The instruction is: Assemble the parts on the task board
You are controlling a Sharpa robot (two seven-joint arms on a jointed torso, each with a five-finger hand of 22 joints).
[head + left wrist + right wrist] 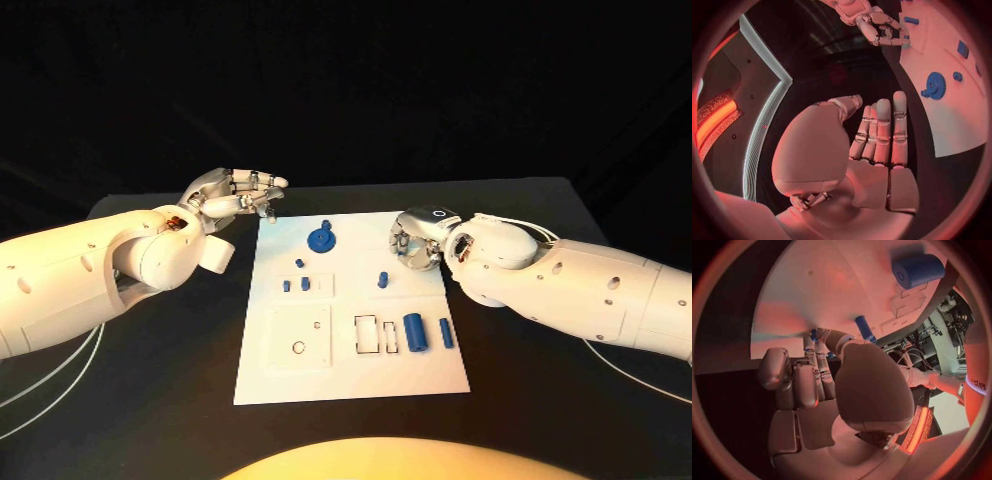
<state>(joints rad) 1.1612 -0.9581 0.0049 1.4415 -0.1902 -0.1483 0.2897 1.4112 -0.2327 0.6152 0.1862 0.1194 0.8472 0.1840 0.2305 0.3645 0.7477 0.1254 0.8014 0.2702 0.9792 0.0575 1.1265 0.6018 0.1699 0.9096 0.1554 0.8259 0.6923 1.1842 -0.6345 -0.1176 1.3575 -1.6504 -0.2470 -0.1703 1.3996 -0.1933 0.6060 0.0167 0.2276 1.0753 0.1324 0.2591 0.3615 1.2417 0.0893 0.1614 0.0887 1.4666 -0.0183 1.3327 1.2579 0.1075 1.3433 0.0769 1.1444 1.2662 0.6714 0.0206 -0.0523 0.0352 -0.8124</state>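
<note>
Hovering near the far-left corner of the task board (274,385), the left hand (238,193) holds nothing: its fingers are straight and close together in the left wrist view, palm off the plate. The right hand (420,238) sits over the board's right edge toward the far end, fingers curled downward; in the right wrist view its fingertips (820,335) meet around something small and blue against the plate, but whether they actually pinch it I cannot tell. Loose parts remain spread over the board: a blue gear (323,238) near the far edge, small pegs (302,264) beside the left-hand recess, a short peg (384,279) near the middle, and a thick cylinder (414,332) with a thinner pin (446,334) beside the slots toward the near right. Judged from this, assembly has barely begun. The main risk is the right hand's grasp: a tiny piece taken by fingertip edges alone could twist or slip out on lifting and roll across the smooth plate or onto the black table (144,420). Its curled fingers also stand near the short peg and could knock it aside. The board itself looks unfixed, so downward pressure at its edge might shift it.
</note>
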